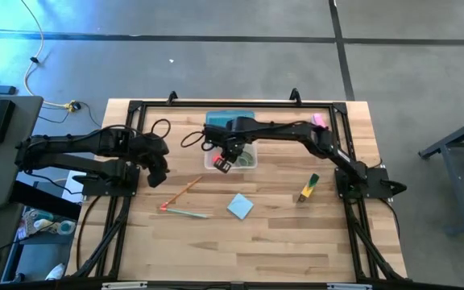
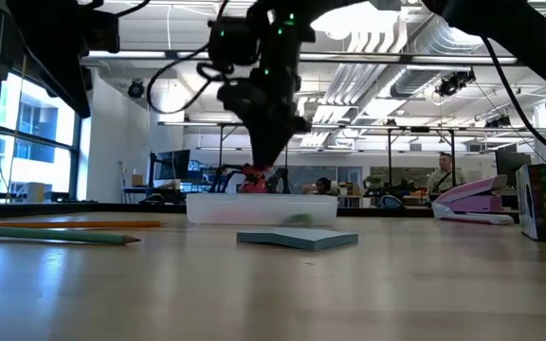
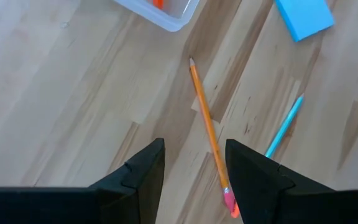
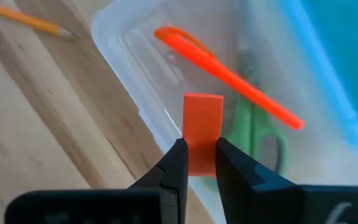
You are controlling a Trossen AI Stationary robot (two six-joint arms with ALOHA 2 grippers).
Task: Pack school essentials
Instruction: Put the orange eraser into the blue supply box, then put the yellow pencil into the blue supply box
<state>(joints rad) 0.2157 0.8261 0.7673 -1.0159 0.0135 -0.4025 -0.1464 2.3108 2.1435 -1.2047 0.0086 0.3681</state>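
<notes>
My right gripper (image 4: 199,163) hangs over the clear plastic box (image 1: 230,155), shut on the small red eraser (image 4: 202,127). Inside the box lie the orange-red pen (image 4: 229,78) and the green-handled scissors (image 4: 253,130). My left gripper (image 3: 194,165) hovers open above the table's left part, over the orange pencil (image 3: 209,127); a light-blue pencil (image 3: 284,127) lies beside it. The light-blue notepad (image 1: 240,206) lies flat on the table's middle. The yellow-green-black crayon box rests on the table further right. My right gripper pinches the red eraser by its upper end between the two fingers, coming from above and pointing down. The eraser is lifted clear, sticking out past the fingertips above the box's near-left corner (image 4: 166,124).
A blue lid (image 1: 230,119) lies just beyond the box at the far edge. A pink bar-shaped item (image 1: 319,121) sits at the far right, seen as a pink stapler (image 2: 472,201) in the low view. The near half of the table holds nothing else.
</notes>
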